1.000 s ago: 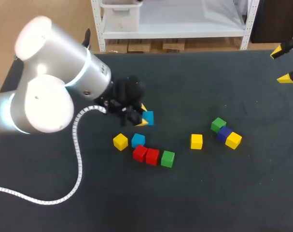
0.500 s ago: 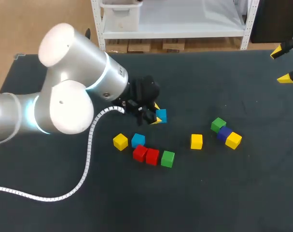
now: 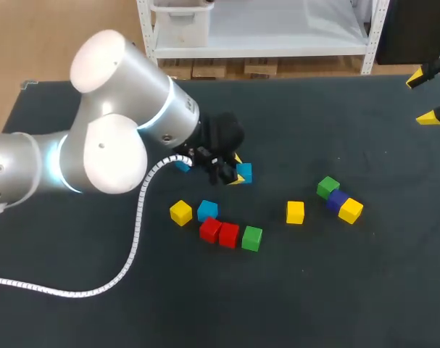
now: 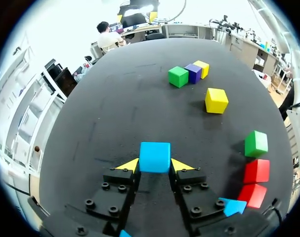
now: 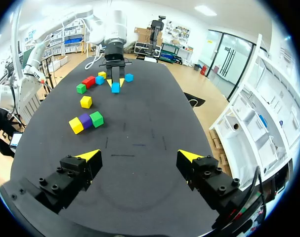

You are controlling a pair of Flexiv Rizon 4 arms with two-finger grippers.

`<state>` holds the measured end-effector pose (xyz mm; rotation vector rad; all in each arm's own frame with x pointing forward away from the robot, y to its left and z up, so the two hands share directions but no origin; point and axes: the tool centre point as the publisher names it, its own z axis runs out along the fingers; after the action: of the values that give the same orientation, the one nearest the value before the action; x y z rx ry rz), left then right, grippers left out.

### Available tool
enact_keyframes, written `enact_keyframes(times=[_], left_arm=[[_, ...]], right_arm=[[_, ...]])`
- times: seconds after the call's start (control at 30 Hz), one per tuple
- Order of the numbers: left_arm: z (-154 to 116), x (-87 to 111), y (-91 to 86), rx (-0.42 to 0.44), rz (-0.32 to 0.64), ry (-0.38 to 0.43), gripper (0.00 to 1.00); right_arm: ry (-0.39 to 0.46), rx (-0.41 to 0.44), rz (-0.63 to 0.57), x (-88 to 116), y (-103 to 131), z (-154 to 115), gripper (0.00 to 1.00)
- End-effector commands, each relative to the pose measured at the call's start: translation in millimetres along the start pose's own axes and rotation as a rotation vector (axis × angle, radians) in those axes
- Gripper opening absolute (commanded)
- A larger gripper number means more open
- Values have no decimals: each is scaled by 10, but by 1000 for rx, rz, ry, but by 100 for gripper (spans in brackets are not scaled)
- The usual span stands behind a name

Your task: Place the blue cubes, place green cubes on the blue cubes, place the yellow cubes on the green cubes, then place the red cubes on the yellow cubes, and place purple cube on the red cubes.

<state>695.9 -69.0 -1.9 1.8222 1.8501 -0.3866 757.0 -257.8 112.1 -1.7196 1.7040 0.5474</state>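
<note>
Blue cube (image 4: pixel 154 156), left jaws clamping (possibly lifted)

Glossy silver-white arm (image 3: pixel 111 145), coiled white cable (image 3: pixel 136 217), black yellow-tipped end effector (image 4: pixel 154 165).

Black matte table (image 3: pixel 335 290), cloth-like top. A white ribbed cable (image 3: pixel 135 232) lies on the table's left part, running down toward the near edge, then curving away to the left edge. Faint dark dash marks (image 5: pixel 140 145) on the table's right part.
</note>
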Motion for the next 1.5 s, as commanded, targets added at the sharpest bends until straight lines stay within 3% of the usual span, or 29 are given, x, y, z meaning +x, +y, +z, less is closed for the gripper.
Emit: enact_keyframes(times=[0.03, 1.5], left_arm=[[48, -30, 43, 9, -2, 4, 0], [133, 16, 119, 17, 8, 21, 1]], right_arm=[[-1, 1, 0, -1, 4, 2, 100], [-1, 1, 0, -1, 4, 2, 100]])
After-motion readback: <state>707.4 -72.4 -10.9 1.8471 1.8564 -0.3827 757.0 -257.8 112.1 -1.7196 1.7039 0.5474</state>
